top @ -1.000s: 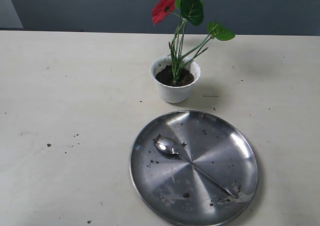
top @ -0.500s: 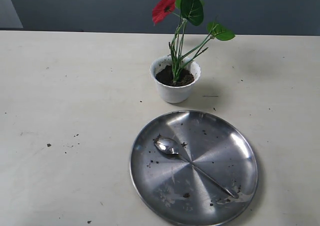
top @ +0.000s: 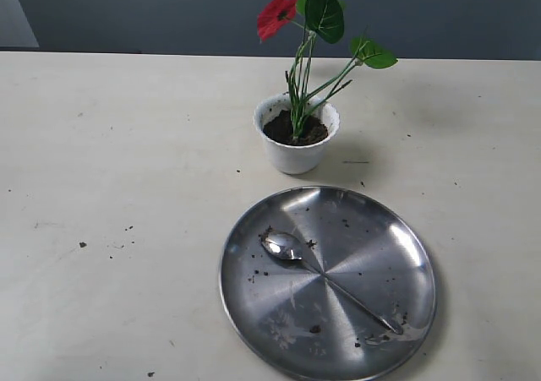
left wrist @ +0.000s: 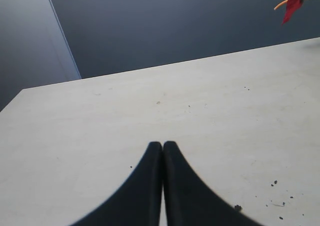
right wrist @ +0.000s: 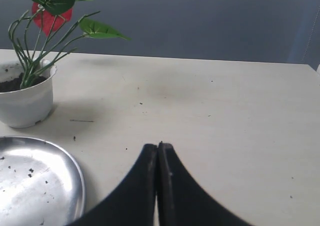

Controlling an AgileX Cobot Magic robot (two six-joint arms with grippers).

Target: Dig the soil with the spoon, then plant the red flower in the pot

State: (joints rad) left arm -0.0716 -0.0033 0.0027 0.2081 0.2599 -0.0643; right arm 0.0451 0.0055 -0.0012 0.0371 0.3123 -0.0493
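Exterior view shows no arm at all and no readable writing anywhere: on the pale table, scattered with dark crumbs toward its left side, the white pot stands near the middle with the soil filling it and the red flower standing upright in that soil, stems rising to green leaves. Just in front of the pot lies the round steel plate, and on it rests the spoon, bowl toward the left, handle running toward the plate's right front rim, amid flecks of soil. Only the wrist views show the pincers. The left gripper has its two black fingers pressed together with nothing between them, above bare table. The right gripper is likewise closed and empty, well apart from the pot and plate.
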